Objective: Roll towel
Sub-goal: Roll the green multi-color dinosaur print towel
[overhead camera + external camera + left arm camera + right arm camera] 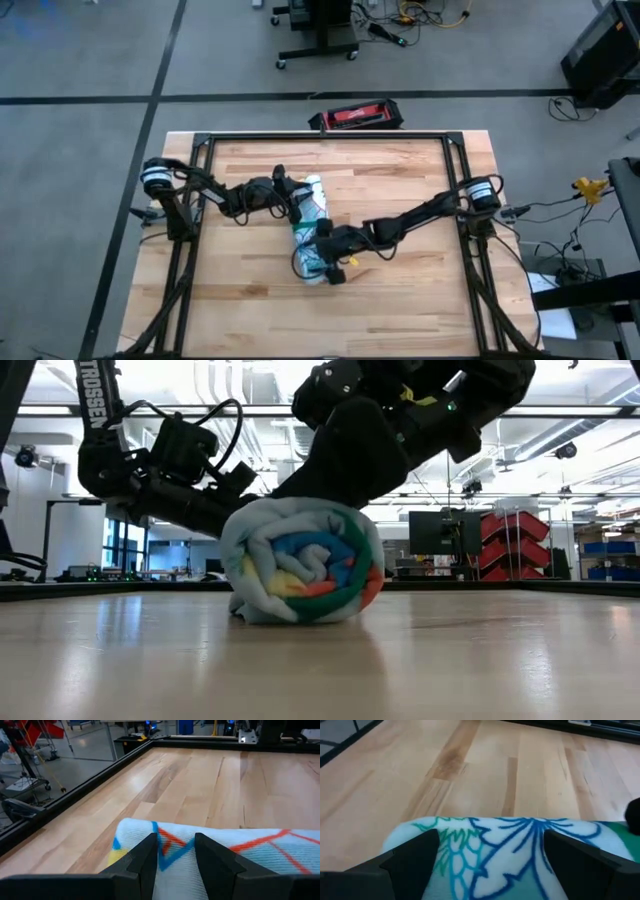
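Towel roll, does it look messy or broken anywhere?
Nothing stands out. The towel is wound into a snug spiral and lies flat on the table, with no tear showing. The left pincer and the right pincer both sit over the roll, fingers apart, one near each end.

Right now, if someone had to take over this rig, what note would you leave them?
Left tool: fingers narrowly open, resting on top of the rolled towel at its far end.
Right tool: fingers wide open, resting on the roll's near end.
Towel: rolled into a tight spiral, lying mid-table.
Done: the rolling looks finished.
Left: lift both tools clear; check that the roll holds.
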Robot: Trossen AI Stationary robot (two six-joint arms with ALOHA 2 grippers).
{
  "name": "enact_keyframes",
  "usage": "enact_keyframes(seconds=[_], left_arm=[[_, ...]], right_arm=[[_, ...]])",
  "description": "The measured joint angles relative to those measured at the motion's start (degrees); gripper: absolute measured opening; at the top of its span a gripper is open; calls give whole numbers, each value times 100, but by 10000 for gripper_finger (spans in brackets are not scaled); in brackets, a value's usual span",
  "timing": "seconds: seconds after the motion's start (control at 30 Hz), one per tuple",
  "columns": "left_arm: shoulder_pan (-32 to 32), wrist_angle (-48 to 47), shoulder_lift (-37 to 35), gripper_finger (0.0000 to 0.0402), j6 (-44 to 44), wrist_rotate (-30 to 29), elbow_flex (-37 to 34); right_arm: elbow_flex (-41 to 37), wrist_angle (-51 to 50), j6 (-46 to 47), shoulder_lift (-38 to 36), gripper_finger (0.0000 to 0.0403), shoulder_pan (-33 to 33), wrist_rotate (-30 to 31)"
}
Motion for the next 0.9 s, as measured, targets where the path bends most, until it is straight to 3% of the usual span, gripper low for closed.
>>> enact_keyframes(seconds=[0.37,0.77,0.9], left_arm=[[-69,60,32,116,-4,-48,-17],[-14,389,263,116,-532,33,-47],[142,351,227,116,-848,358,-61]], right_arm=[[-481,897,33,72,348,28,111],[-560,1006,45,61,348,37,116],[-560,999,99,52,348,37,116]])
